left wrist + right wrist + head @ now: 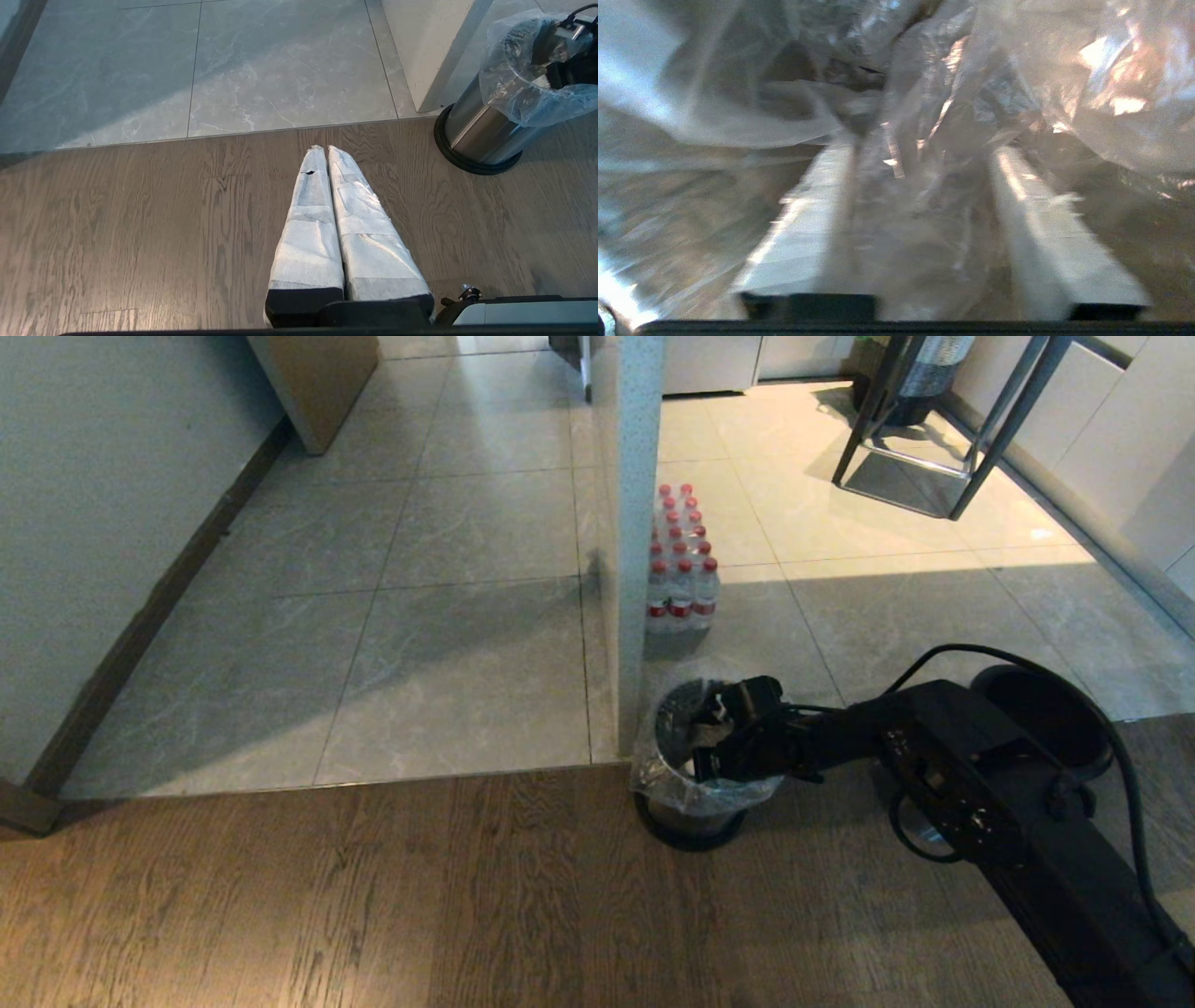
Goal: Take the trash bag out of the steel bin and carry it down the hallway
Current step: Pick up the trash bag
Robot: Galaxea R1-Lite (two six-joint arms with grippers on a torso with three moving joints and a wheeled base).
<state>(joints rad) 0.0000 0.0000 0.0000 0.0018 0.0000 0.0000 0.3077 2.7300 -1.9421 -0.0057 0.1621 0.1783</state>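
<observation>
My right gripper (920,205) is down inside the steel bin (689,821) by the pillar, fingers apart w/ crinkly trash bag (924,116) film bunched btwn them. Best to pinch a thick fold, then lift straight up. Left gripper (325,151) parked, fingers together.

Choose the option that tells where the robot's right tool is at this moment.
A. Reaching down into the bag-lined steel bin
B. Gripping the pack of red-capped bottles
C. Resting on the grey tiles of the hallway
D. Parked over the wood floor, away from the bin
A: the head view shows the right tool inside the mouth of the steel bin, and crinkled trash bag plastic surrounds its fingers.
</observation>
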